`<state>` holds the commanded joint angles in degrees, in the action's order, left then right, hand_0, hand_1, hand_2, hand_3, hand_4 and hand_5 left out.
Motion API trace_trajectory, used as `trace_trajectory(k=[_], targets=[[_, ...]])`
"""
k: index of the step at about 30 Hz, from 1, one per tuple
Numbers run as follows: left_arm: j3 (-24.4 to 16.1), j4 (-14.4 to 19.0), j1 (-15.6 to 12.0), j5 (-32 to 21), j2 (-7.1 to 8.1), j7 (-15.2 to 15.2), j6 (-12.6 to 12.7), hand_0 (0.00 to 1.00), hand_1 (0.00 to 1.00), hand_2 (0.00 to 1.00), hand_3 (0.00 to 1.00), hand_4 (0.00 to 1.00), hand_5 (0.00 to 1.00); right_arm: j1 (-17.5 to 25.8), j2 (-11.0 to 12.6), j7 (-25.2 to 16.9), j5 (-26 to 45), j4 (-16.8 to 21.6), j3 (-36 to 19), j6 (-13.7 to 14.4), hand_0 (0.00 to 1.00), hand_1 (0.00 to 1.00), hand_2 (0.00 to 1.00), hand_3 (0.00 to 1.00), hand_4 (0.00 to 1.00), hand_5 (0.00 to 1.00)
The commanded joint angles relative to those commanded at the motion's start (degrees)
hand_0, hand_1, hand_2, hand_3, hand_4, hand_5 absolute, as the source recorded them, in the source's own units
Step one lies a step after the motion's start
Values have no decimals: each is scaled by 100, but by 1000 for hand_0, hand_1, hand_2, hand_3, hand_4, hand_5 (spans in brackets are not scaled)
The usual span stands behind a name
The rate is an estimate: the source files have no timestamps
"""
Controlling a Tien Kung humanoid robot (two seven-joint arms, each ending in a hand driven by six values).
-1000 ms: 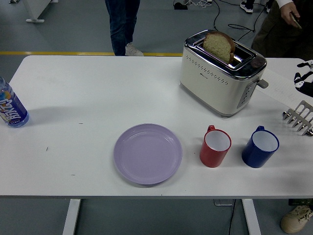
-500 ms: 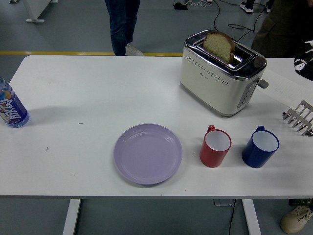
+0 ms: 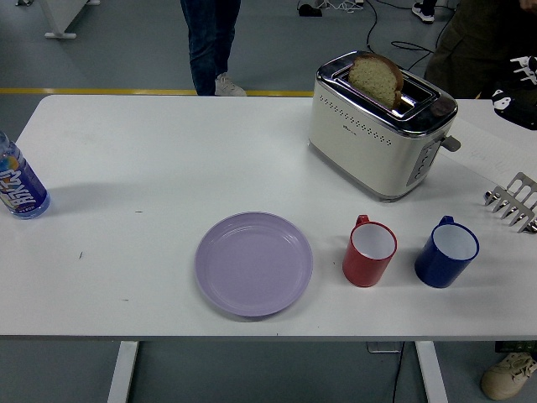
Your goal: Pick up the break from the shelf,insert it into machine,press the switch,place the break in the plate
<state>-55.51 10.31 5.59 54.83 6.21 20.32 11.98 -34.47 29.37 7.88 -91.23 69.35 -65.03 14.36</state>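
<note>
**On the counter: bread up in the toaster, plate bare**

At the near edge of the white counter (image 3: 126,168), centre, sits the lilac plate (image 3: 254,264), with nothing on it. Just right of it stand a red mug (image 3: 369,251) and a blue mug (image 3: 446,252), side by side, apart from each other and from the plate. At the far left edge a blue-labelled bottle (image 3: 18,185) stands upright, partly cut off by the frame. At the right edge a metal rack (image 3: 514,200) pokes in, prongs up, no slice seen in the visible part; this is probably the shelf.

Farther back, right of centre, is the cream and chrome toaster (image 3: 379,126). The bread slice (image 3: 375,77) stands in its slot, top half showing above the rim. The side lever (image 3: 450,143) is visible; I cannot tell whether it has been pressed.

Judgement: pick-up and insertion look done. With the slice riding high, the press may also be done, or not yet begun. Left for certain: lift the slice out and set it on the plate.

At the far right edge, a black-and-white part (image 3: 518,86) enters the frame, probably the robot's right hand, well apart from the toaster and touching nothing visible. Fingers: cannot tell whether released or clenched. Left hand not visible.

Beyond the counter, a person's legs (image 3: 210,42) stand on the floor.
</note>
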Motion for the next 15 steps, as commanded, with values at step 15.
trace_trajectory(k=[15], targets=[[7, 0, 1, -6, 8, 3, 10, 632, 492, 477, 544, 337, 807, -447, -221, 24, 462, -7, 330, -228, 858, 799, 806, 823, 636, 364]])
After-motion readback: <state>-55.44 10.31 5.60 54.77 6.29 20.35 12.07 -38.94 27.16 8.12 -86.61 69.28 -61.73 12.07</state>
